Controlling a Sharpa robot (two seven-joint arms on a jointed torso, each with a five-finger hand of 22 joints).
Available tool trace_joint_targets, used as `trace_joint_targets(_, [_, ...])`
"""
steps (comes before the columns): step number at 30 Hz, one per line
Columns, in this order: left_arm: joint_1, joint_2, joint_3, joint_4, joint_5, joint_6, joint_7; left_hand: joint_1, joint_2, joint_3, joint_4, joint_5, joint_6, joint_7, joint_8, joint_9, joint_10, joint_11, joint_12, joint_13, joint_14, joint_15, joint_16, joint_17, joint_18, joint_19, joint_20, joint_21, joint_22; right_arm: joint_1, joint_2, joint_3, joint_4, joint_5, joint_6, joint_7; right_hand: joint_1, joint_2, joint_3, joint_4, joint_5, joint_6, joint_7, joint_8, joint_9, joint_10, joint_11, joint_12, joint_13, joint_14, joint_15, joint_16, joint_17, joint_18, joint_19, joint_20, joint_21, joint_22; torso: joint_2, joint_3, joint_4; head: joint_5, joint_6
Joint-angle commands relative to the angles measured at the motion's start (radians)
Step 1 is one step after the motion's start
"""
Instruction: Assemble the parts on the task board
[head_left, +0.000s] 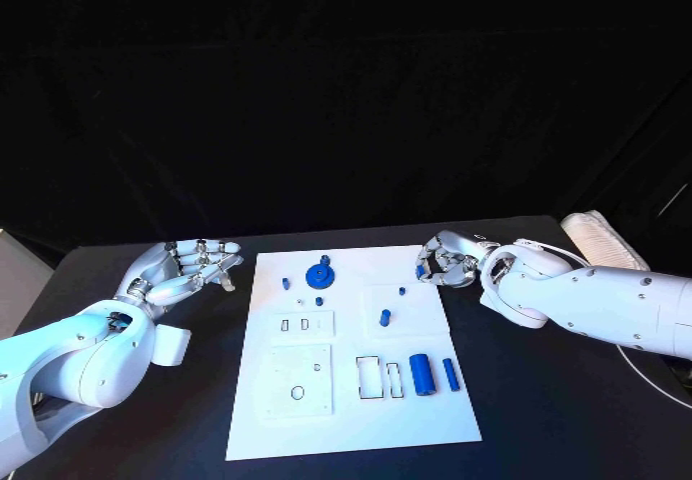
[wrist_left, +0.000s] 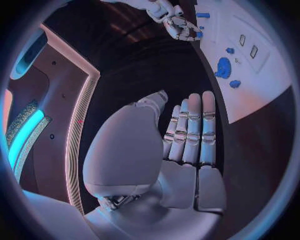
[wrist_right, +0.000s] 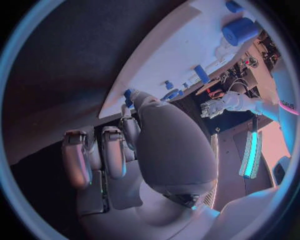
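Pinching a blue part (head_left: 423, 270), right hand (head_left: 449, 260).

Head view: high, looking down on desk (head_left: 548, 420) and task board (head_left: 353, 400). Wrist views: fisheye, close behind each palm, angled toward the board. All three views share the board's far end.

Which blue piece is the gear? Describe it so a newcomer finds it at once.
Start at the white board in the middle of the black table. Go to its far edge, left of centre, nearer the left hand. The gear is the round toothed disc there; the small blue bits beside it are plain studs, and the other pieces are straight pins.
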Motion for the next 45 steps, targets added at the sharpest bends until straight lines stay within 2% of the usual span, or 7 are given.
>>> trace_joint_targets(1, [0.0,0.0,0.001,0.003,-0.003,0.006,0.005,-0.007,0.003,0.005,0.001,-0.004,-0.005,0.0,0.003,0.001,-0.008,-0.001,0.001,0.001,0.006,-0.001,0.007,0.001,0.015,0.007,-0.003,0.003,0.001,-0.001,0.002,0.0,0.0,-0.004,0.001,-0.002,-0.009,0.001,0.018,-0.002,-0.004,0.016,-0.003,0.006,-0.001,0.01,-0.004,0.009,0.005,0.098,-0.002,0.007,0.238,-0.007,0.103,0.001,0.002,0.263,0.0,0.0003,0.0016,0.0,-0.001])
trace_joint_targets(6, [0.001,-0.001,0.001,0.004,-0.003,0.005,0.004,-0.008,0.004,0.005,0.001,-0.004,-0.005,0.001,0.003,0.001,-0.008,-0.001,0.001,0.001,0.006,-0.001,0.007,0.001,0.015,0.007,-0.003,0.004,0.001,-0.001,0.003,0.0,0.0,0.004,-0.025,0.004,-0.02,0.021,0.064,-0.013,0.001,0.062,-0.021,0.033,0.008,0.04,-0.018,0.046,0.04,0.1,-0.014,0.012,0.246,-0.007,0.103,-0.007,0.002,0.263,0.0,-0.0003,0.0002,0.0,-0.003])
trace_joint_targets(17, [0.001,-0.001,0.001,0.004,-0.003,0.005,0.003,-0.008,0.005,0.005,0.002,-0.005,-0.005,0.001,0.003,0.001,-0.009,-0.001,0.001,0.001,0.007,-0.001,0.007,0.002,0.014,0.008,-0.003,0.004,0.001,-0.001,0.01,0.0,0.005,0.009,-0.061,-0.005,-0.044,0.024,0.101,-0.037,0.009,0.093,-0.04,0.061,0.019,0.061,-0.035,0.069,0.064,0.103,-0.029,0.017,0.257,-0.007,0.103,-0.021,0.002,0.263,0.001,-0.0016,0.0015,-0.001,-0.003])
trace_joint_targets(25, [0.001,-0.001,0.001,0.002,-0.003,0.005,0.003,-0.008,0.005,0.006,0.002,-0.005,-0.005,0.002,0.002,0.001,-0.009,0.0,0.001,0.001,0.007,-0.001,0.007,0.002,0.014,0.008,-0.003,0.005,0.001,-0.001,0.008,0.001,0.028,0.01,-0.121,-0.046,-0.055,0.02,0.114,-0.049,0.023,0.09,-0.042,0.067,0.022,0.06,-0.037,0.064,0.063,0.103,-0.032,0.016,0.256,-0.007,0.103,-0.025,0.002,0.263,-0.002,-0.0015,0.0012,0.002,-0.003])
trace_joint_targets(31, [0.0,0.0,0.001,0.0,-0.003,0.008,0.005,-0.014,0.0,0.001,0.004,-0.006,-0.007,0.002,0.002,0.002,-0.01,0.001,0.001,0.001,0.007,0.0,0.008,0.003,0.014,0.008,-0.002,0.005,0.001,0.011,-0.001,0.006,0.086,0.03,-0.129,-0.104,-0.061,0.019,0.126,-0.06,0.026,0.079,-0.035,0.067,0.022,0.057,-0.033,0.059,0.061,0.104,-0.029,0.02,0.263,-0.007,0.103,-0.025,0.002,0.263,-0.005,-0.0041,0.0007,0.006,-0.004])
trace_joint_targets(35, [0.0,0.001,0.001,0.0,-0.003,0.009,0.005,-0.016,-0.001,0.0,0.005,-0.005,-0.007,0.002,0.002,0.002,-0.01,0.001,0.001,0.001,0.007,0.0,0.008,0.003,0.014,0.008,-0.002,0.005,0.001,0.033,0.003,0.008,0.162,0.036,-0.132,-0.168,-0.065,0.02,0.128,-0.06,0.027,0.078,-0.035,0.067,0.022,0.058,-0.032,0.06,0.062,0.104,-0.028,0.02,0.263,-0.007,0.103,-0.024,0.002,0.263,-0.008,-0.0078,-0.0003,0.009,-0.007])
trace_joint_targets(45, [0.001,0.003,0.001,0.004,-0.003,0.007,0.0,-0.016,-0.001,0.0,0.005,-0.005,-0.007,0.002,0.002,0.002,-0.01,0.001,0.001,0.002,0.007,0.001,0.008,0.003,0.014,0.008,-0.002,0.005,0.001,0.045,0.094,0.008,0.271,0.003,-0.128,-0.299,-0.075,0.021,0.132,-0.062,0.035,0.077,-0.034,0.069,0.024,0.059,-0.031,0.061,0.064,0.104,-0.027,0.02,0.263,-0.007,0.103,-0.023,0.002,0.263,-0.012,-0.0178,0.0033,0.02,-0.015])
